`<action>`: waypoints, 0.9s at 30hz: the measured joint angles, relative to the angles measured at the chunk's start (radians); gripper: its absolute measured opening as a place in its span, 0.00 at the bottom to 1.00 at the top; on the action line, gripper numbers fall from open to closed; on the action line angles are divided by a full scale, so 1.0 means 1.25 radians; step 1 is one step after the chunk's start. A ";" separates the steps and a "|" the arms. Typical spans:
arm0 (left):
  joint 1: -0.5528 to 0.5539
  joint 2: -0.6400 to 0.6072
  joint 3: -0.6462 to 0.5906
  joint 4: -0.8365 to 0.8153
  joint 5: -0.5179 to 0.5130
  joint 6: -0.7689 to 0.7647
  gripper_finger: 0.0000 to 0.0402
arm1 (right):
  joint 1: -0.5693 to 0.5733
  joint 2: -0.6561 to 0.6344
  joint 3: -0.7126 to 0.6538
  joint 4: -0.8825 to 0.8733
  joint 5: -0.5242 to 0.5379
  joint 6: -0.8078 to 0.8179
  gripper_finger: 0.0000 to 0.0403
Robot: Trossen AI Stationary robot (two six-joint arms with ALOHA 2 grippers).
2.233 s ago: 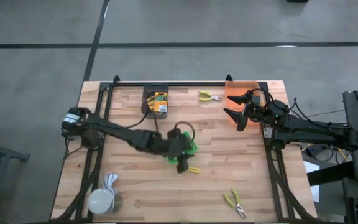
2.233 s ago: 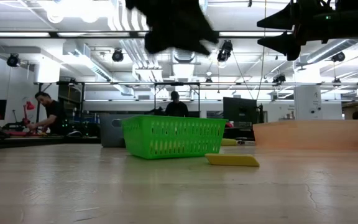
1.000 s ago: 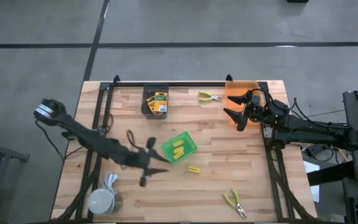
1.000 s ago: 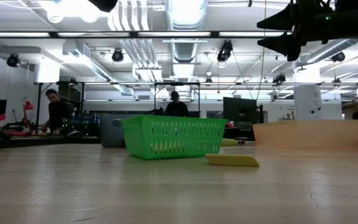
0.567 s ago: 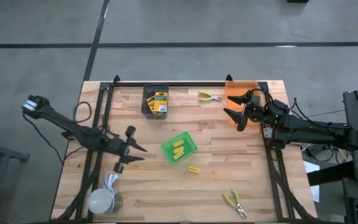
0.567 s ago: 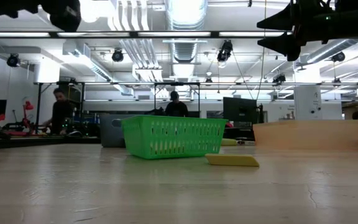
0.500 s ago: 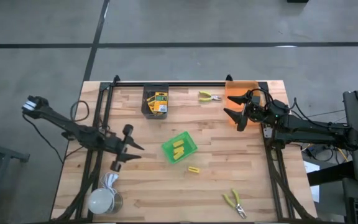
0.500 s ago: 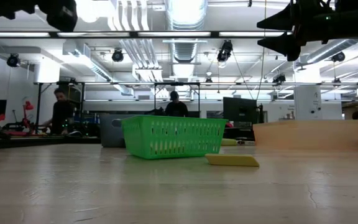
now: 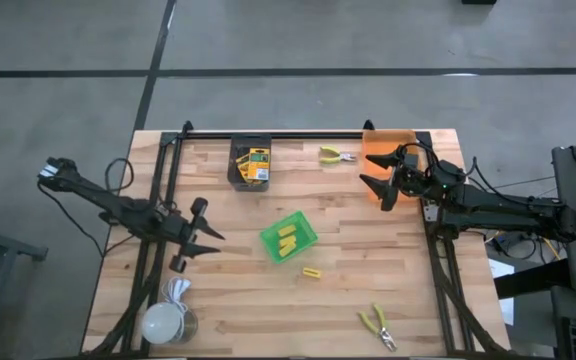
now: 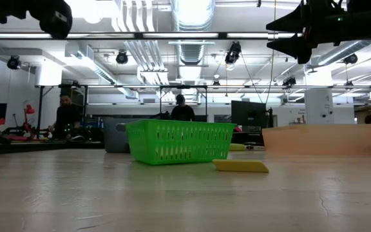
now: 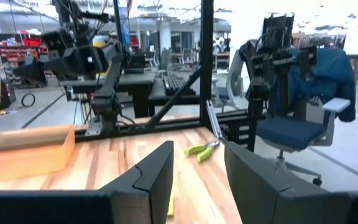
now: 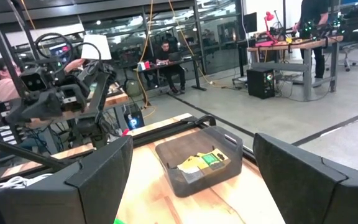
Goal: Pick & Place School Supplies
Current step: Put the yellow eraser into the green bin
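- Since the earlier frames, my left gripper (image 9: 190, 247) has pulled back from the green bin (image 9: 288, 237) to the table's left side; it is empty, fingers parted with a moderate gap.
- The white round object (image 9: 164, 322) sits at the near left corner.
- The grey bin (image 9: 249, 163) at the far edge holds a yellow-and-green crayon box (image 9: 257, 166).
- The green bin, mid-table, holds three yellow blocks (image 9: 287, 239).
- A fourth yellow block (image 9: 312, 272) lies on the wood just beside it.
- One pair of yellow-handled pliers (image 9: 337, 155) lies at the far edge, between the grey bin and the orange bin (image 9: 389, 150).
- A second pair of pliers (image 9: 377, 326) lies near the front edge.
- My right gripper (image 9: 380, 187) hovers by the orange bin, fingers spread wide, empty.
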 joint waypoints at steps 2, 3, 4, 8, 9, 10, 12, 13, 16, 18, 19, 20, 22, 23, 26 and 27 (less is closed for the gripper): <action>0.000 -0.006 0.003 0.001 0.000 0.001 0.37 | 0.000 0.000 0.000 0.000 0.000 0.000 0.81; 0.000 -0.009 0.005 0.001 -0.001 0.001 0.37 | 0.000 0.000 0.000 0.000 0.000 0.000 0.81; 0.000 -0.011 0.006 0.001 -0.003 0.002 0.37 | 0.000 0.000 0.000 0.000 0.000 0.000 0.81; 0.000 -0.013 0.006 0.000 -0.007 0.024 0.37 | 0.000 0.000 0.000 0.000 0.000 0.000 0.81; 0.000 -0.013 0.006 0.000 -0.007 0.024 0.37 | 0.000 0.000 0.000 0.000 0.000 0.000 0.81; 0.000 -0.013 0.006 0.000 -0.007 0.023 0.37 | 0.000 0.000 0.000 0.000 0.000 0.000 0.81; 0.000 -0.011 0.006 0.001 -0.007 0.022 0.37 | 0.000 0.000 0.000 0.000 0.000 0.000 0.81; 0.000 -0.010 0.006 -0.001 -0.007 0.022 0.37 | 0.000 0.000 0.000 0.000 0.000 0.000 0.81; 0.000 -0.010 0.006 -0.004 -0.007 0.022 0.37 | 0.000 0.000 0.000 0.000 0.000 0.000 0.81; 0.000 -0.010 0.006 -0.005 -0.007 0.022 0.37 | 0.000 0.000 0.000 0.000 0.000 0.000 0.81; 0.000 -0.010 0.006 -0.006 -0.007 0.022 0.37 | 0.000 0.000 0.000 0.000 0.000 0.000 0.81; 0.000 -0.010 0.006 -0.007 -0.007 0.021 0.37 | 0.000 0.000 0.000 0.000 0.000 0.000 0.81; 0.000 -0.010 0.006 -0.007 -0.007 0.021 0.37 | 0.000 0.000 0.000 0.000 0.000 0.000 0.81; 0.000 -0.010 0.006 -0.008 -0.007 0.021 0.37 | 0.000 0.000 0.000 0.000 0.000 0.000 0.81; 0.000 -0.010 0.006 -0.008 -0.007 0.021 0.37 | 0.000 0.000 0.000 0.000 0.000 0.000 0.81; 0.000 -0.010 0.006 -0.008 -0.007 0.021 0.37 | 0.000 0.000 0.000 0.000 0.000 0.000 0.81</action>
